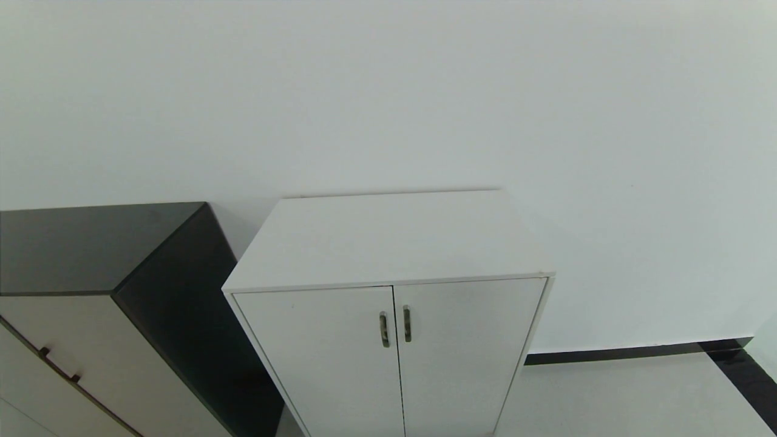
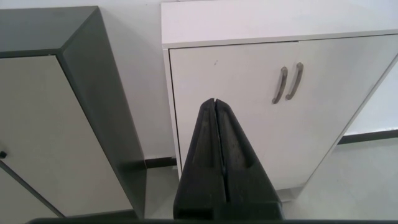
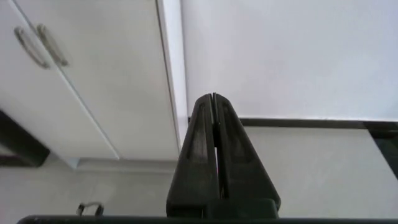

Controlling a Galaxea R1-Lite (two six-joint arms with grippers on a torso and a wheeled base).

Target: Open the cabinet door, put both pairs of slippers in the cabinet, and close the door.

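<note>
— Left gripper point(image 2: 215, 102) first: how does it stand?

— Fingers pressed together, tip to tip, with nothing between them. The right gripper point(image 3: 213, 96) is the same, closed on nothing.

— And the cabinet, relative to them?

— The white cabinet point(image 1: 388, 237) stands ahead of the left gripper, well apart from it. In the left wrist view the fingertips point at the left door point(image 1: 322, 358). The right gripper points past the cabinet's right side, at the foot of the wall point(image 1: 388, 91); the right door point(image 1: 461, 346) lies ahead and off to one side of it, and nothing touches.

— Are the doors open?

— No. Both sit flush with the front, meeting at a thin seam down the middle.

— Where does the cabinet sit?

— At the back edge of the floor point(image 1: 607, 394), with its back against the wall. A dark cabinet point(image 1: 176, 303) stands just beside it on the robot's left, and a black strip point(image 1: 607, 354) runs along the wall's foot on the right.

— Counts?

— Two grippers, one white cabinet, two doors, two handles point(image 1: 383, 329) set upright on either side of the seam, and one dark cabinet.
</note>
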